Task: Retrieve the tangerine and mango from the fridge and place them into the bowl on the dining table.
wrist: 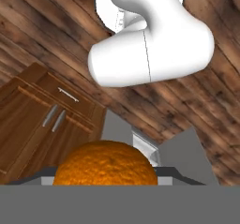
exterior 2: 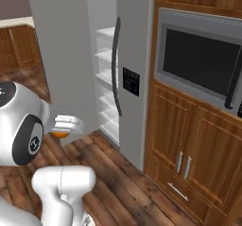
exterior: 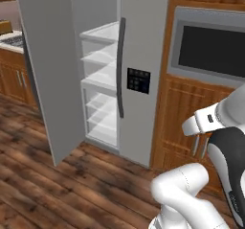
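Note:
An orange, dimpled tangerine (wrist: 105, 164) sits between my gripper's (wrist: 105, 183) jaws at the bottom of the hand view. From the right base view the gripper (exterior 2: 64, 129) hangs low beside the arm, shut on the tangerine (exterior 2: 59, 135), which peeks out under the white hand. The tall light-grey fridge (exterior: 141, 55) stands ahead with its left door (exterior: 50, 65) swung wide open. White shelves (exterior: 100, 58) show inside, with nothing on them that I can see. The mango, the bowl and the dining table are out of view.
A microwave (exterior 2: 201, 59) set in wooden cabinets (exterior 2: 189, 144) stands right of the fridge (exterior 2: 134, 55). A counter with a cooktop (exterior: 12, 41) on wooden cabinets lies far left. Wooden floor (exterior: 72, 185) stretches between me and the fridge.

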You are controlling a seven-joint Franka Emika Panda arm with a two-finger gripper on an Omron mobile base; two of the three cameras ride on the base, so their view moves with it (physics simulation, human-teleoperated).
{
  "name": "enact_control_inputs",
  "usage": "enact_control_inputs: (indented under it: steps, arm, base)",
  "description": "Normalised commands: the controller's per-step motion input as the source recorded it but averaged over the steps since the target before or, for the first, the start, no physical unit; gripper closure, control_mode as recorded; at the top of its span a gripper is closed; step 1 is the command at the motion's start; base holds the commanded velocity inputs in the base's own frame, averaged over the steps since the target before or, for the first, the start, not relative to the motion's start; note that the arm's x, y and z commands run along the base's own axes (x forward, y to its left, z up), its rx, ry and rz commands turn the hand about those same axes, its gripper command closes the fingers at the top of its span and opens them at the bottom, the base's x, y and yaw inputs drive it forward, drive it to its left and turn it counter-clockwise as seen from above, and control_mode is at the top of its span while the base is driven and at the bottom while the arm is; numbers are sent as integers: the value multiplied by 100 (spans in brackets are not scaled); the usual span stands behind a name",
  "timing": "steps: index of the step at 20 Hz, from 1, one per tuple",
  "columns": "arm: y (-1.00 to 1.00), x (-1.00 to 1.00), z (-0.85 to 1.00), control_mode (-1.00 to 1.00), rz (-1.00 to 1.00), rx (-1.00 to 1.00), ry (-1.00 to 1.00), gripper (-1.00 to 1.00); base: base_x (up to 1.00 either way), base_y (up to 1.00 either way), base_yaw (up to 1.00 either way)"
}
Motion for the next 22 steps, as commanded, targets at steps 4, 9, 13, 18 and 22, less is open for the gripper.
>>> enact_control_inputs:
  steps: [4, 9, 13, 18, 22]
  arm:
    - [0, 0, 0, 100, 0, 0, 0, 100]
    - [0, 0, 0, 100, 0, 0, 0, 100]
    - [0, 0, 0, 100, 0, 0, 0, 100]
    - [0, 0, 0, 100, 0, 0, 0, 100]
    - [0, 0, 0, 100, 0, 0, 0, 100]
  base:
    - [-83, -42, 29]
    - [-88, -36, 28]
    - [-92, -22, 26]
    - [-99, -8, 20]
    - [-100, -2, 16]
